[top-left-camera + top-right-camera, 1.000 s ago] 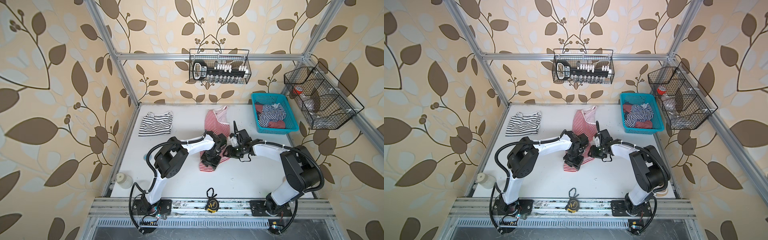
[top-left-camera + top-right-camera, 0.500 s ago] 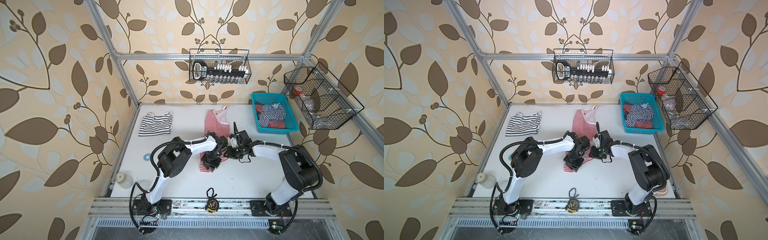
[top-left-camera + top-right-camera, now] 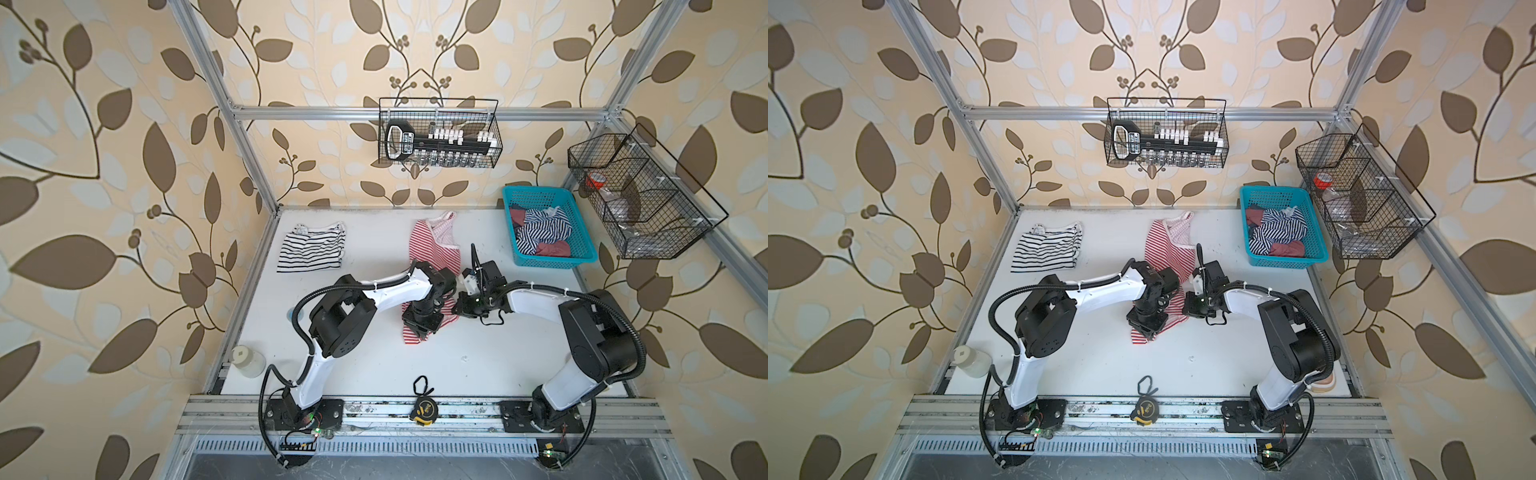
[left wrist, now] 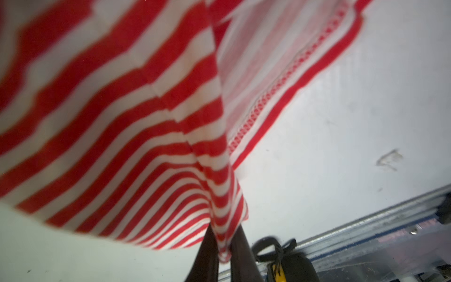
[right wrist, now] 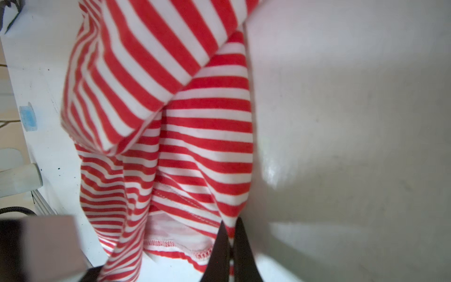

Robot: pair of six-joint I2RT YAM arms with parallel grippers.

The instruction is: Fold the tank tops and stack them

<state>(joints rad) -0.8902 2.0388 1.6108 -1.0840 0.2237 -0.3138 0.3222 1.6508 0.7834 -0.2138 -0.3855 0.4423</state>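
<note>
Nearby, noted tape measure (image 3: 423, 411) at front rail, basket (image 3: 536, 192) holding navy top (image 3: 540, 230), black top (image 3: 311, 247) flat back-left. Found red top (image 3: 432, 245) mid-table, rumpled, hem pinched tight by right gripper, left gripper (image 4: 223, 251) still closing on it, middle hidden beneath them.

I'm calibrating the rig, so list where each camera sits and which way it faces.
Both top views: overhead near the front, looking down at the table; both arms show.
Left wrist: on the left arm, facing along the left tool, closing on the red-and-white tank top; its fingers show.
Right wrist: likewise on the right arm; right tool pinches the same top, which all views share.
</note>
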